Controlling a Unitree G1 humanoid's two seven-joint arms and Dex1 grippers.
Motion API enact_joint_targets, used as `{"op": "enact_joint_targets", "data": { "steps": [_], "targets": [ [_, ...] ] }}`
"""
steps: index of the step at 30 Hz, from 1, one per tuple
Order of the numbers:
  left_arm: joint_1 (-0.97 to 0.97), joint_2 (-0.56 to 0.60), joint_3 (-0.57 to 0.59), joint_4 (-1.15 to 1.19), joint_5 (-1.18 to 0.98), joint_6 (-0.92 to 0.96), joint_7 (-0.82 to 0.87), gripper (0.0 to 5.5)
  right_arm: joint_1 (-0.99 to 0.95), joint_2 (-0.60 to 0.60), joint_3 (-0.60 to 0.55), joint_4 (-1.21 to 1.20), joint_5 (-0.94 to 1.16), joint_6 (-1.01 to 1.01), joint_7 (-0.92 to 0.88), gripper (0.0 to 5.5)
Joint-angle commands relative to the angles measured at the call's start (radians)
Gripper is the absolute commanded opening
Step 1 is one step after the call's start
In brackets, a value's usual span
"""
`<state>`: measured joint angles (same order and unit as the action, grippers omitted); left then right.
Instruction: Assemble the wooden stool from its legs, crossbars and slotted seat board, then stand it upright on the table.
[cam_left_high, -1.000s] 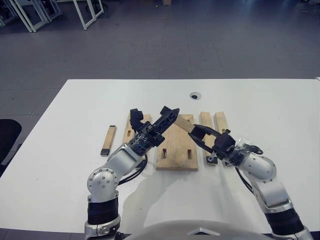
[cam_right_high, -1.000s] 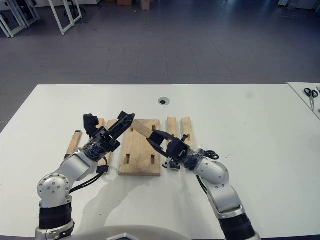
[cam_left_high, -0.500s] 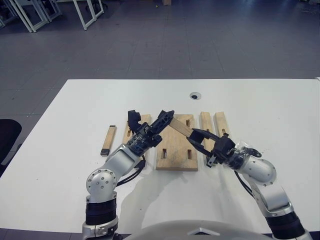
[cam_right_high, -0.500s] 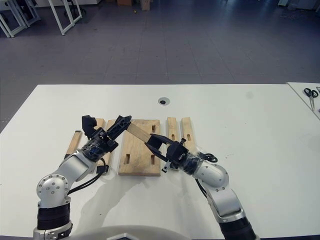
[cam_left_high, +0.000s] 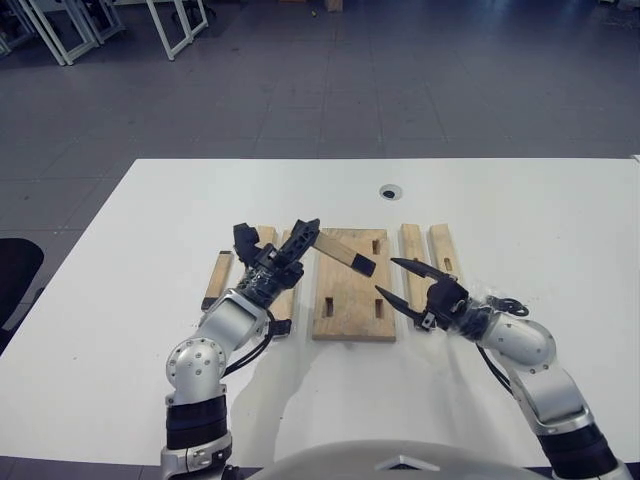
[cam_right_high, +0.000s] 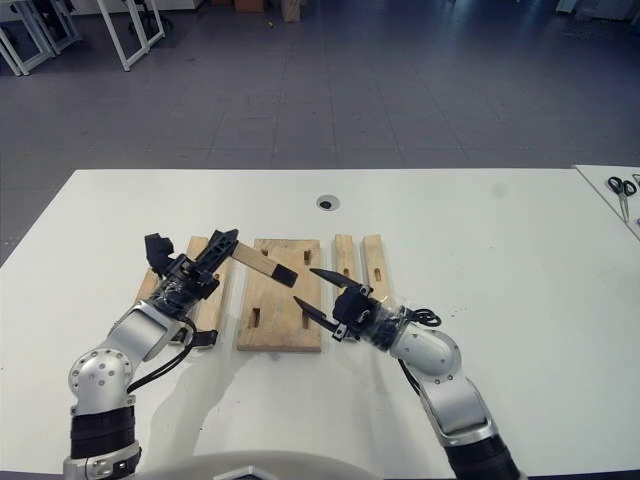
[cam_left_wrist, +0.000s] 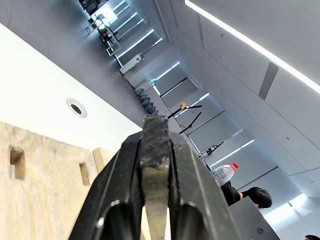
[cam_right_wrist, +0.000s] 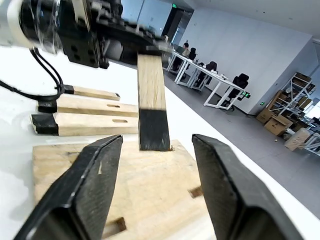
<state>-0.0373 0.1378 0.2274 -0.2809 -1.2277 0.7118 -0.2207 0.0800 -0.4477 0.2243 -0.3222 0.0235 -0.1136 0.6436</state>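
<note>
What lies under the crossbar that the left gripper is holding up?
The crossbar, shut in the left gripper, slants above the slotted seat board, which lies flat on the table. Three slots show; the crossbar covers the board's far left part.

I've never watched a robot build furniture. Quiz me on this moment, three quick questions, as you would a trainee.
1. True or false: the left gripper is empty.
2. The right gripper is: A open; B shut on a crossbar; C shut on a cable.
3. How many wooden pieces lie flat on the table on the robot's right of the seat board?

Key: 1 false, it holds a wooden crossbar over the board; 2 A; 3 two.
</note>
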Motion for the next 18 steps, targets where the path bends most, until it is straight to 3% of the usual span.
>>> {"op": "enact_joint_targets", "data": {
  "steps": [1,7,18],
  "targets": [
    [-0.040,0.115,0.074,0.038,0.142,-0.077,-0.001,0.44,0.013,-0.019,-0.014,0.035,-0.067,-0.009,-0.043,2.67],
    [0.007,0.205,0.038,0.039,0.591,-0.313,0.071,0.44,0.038,-0.010,-0.010,0.064,-0.113,0.004,-0.089,2.67],
    [0.085,0.111,0.007,0.064,0.776,-0.386,0.113,0.44,0.046,-0.016,-0.011,0.076,-0.127,0.014,-0.096,2.67]
  ]
}}
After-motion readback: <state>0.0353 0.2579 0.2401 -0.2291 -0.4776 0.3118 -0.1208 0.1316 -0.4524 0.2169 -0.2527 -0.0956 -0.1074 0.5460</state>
